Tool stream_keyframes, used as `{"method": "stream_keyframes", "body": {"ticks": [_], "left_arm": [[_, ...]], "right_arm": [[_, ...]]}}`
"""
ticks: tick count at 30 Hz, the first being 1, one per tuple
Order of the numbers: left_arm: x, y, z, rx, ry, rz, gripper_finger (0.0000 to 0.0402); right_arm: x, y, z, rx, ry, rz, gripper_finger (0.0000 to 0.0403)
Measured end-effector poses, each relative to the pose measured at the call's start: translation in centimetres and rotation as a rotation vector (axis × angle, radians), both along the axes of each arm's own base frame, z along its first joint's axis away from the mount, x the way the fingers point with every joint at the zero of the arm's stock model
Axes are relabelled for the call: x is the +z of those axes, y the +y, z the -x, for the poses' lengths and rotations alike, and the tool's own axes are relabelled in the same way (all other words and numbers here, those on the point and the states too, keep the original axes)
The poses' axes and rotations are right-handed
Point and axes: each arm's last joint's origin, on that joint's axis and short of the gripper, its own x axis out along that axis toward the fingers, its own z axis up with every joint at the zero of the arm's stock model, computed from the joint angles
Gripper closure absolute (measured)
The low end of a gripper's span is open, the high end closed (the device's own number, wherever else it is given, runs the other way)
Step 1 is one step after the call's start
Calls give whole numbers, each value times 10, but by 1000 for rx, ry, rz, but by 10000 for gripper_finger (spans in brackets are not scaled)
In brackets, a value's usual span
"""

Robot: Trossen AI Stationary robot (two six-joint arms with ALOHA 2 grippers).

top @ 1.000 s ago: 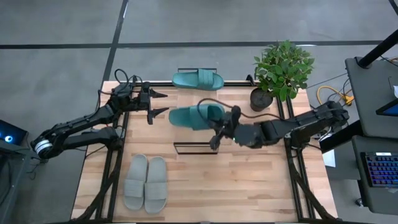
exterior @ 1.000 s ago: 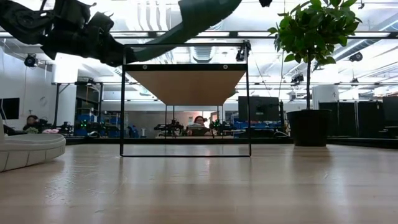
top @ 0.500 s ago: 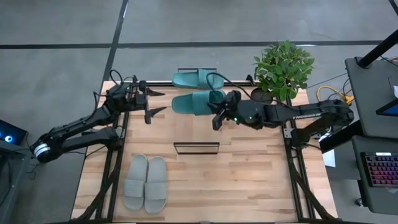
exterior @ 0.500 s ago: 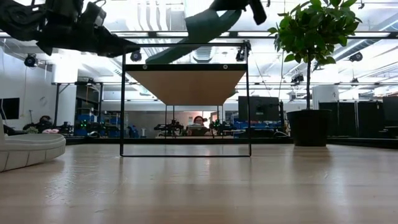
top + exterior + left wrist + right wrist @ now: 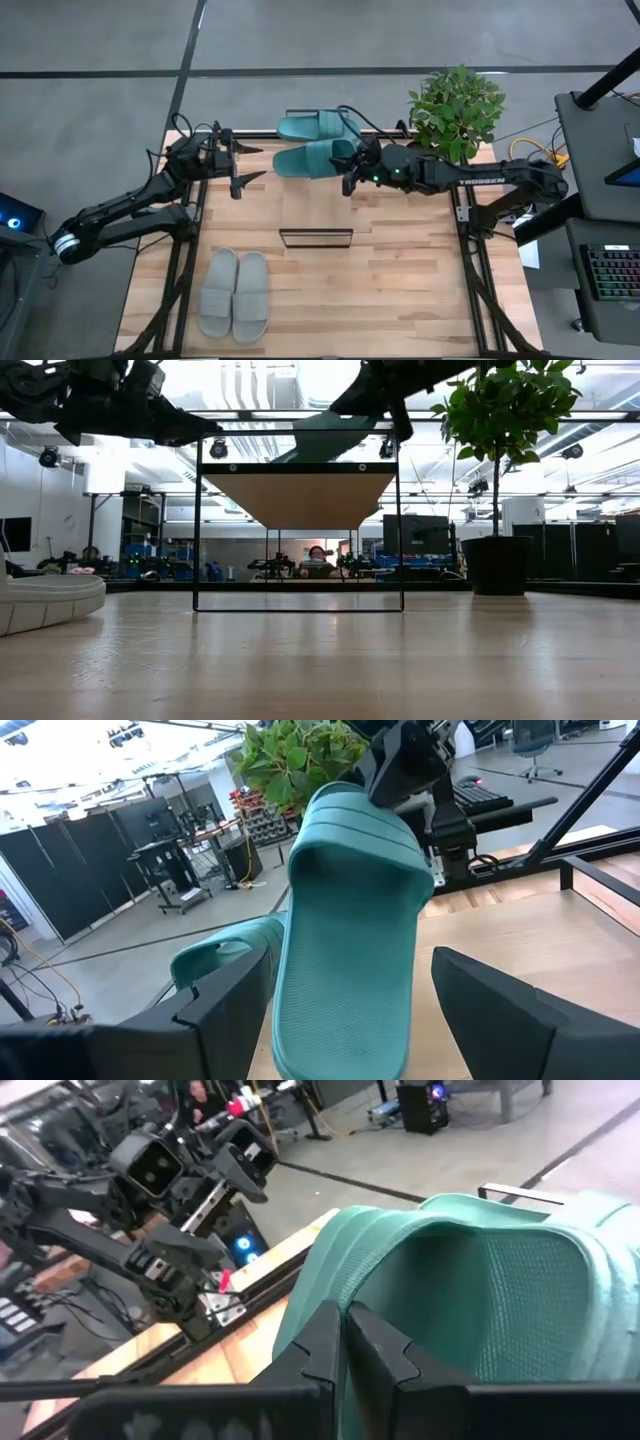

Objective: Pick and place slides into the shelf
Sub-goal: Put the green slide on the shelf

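Right gripper [image 5: 347,176] was clamped tight on the strap of a teal slide [image 5: 312,161], holding it in the air, heel pointing at the left gripper [image 5: 250,164]. Left jaws stood wide, empty, just off that heel. Second teal slide [image 5: 317,127] lay just beyond, on the shelf [image 5: 345,133]. Grey pair [image 5: 234,293] sat at the near end of the table [image 5: 400,290]. Plant [image 5: 455,110] beside the right arm.
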Motion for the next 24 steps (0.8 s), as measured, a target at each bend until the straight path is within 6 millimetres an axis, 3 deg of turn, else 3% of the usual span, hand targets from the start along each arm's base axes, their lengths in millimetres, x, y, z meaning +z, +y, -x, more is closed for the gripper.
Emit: {"method": "stream_keyframes", "body": {"ticks": [15,24], "left_arm": [[-3,2,-2,0,14,12,139],[-3,2,-2,0,16,14,139]], "right_arm": [[-42,-22,17,-28,-196,-49,394],[-54,-24,16,-44,-193,-98,394]]}}
